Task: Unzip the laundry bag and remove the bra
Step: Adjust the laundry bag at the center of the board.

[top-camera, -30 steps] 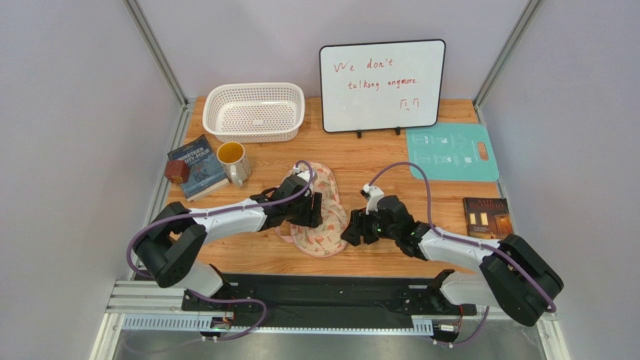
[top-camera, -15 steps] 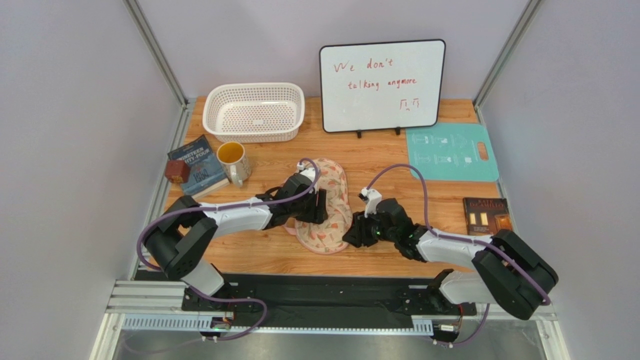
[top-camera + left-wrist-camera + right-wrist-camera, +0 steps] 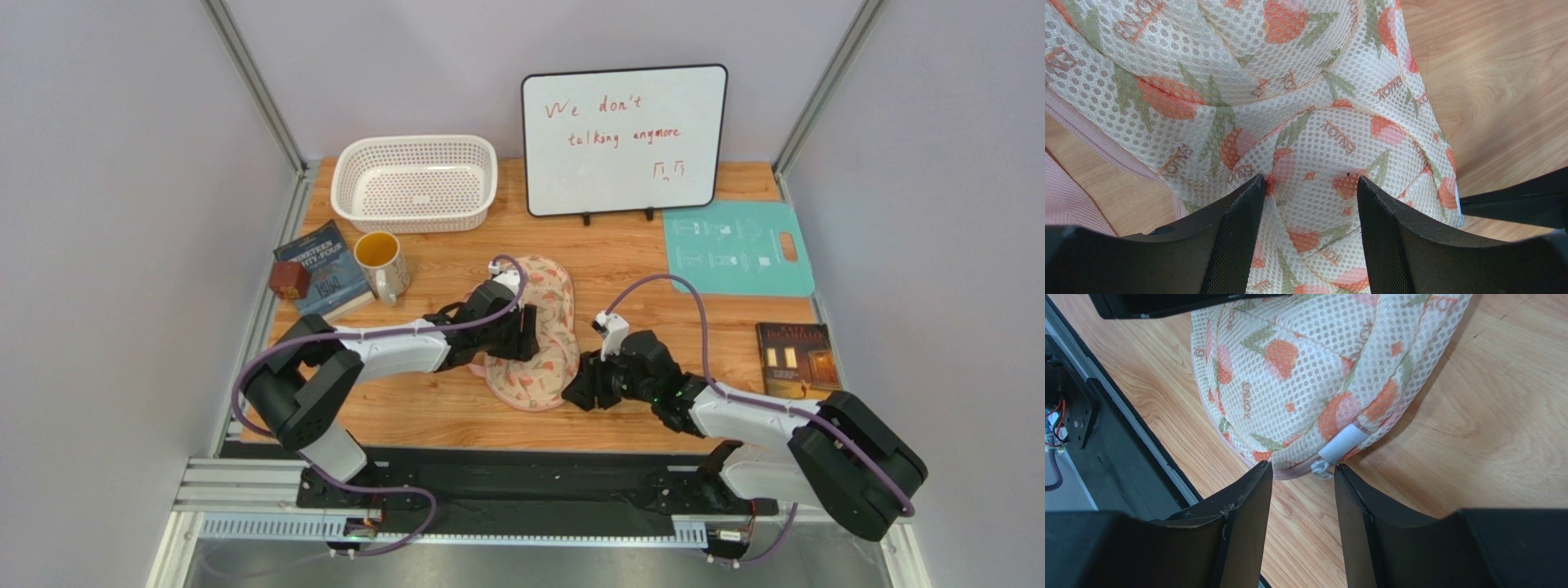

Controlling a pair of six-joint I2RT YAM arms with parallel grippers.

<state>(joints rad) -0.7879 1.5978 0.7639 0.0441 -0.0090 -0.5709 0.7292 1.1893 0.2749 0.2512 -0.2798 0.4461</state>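
The right gripper (image 3: 1303,473) is nearest, low over the wooden table (image 3: 417,423) by its front edge. Its jaws stand apart with bare wood showing between them, and a small white zipper pull (image 3: 1322,470) lies at the mouth of the gap, touching neither finger as far as can be seen. Just beyond, the left gripper (image 3: 1308,184) comes in from the left. It is part open astride a raised fold of the laundry bag (image 3: 555,294), and mesh fills the space between its fingers (image 3: 1241,214).

The bag lies mid-table between the two grippers. It is a cream honeycomb mesh printed with orange-pink fruit and green leaves. Pink trim (image 3: 1082,131) runs along its edge, and a white tab (image 3: 1343,443) sits by the zipper end. Small lettering repeats over the mesh and seems to read "ENJOY".

At the back, a whiteboard (image 3: 623,141) carries red handwriting: "We don't talking anymore".
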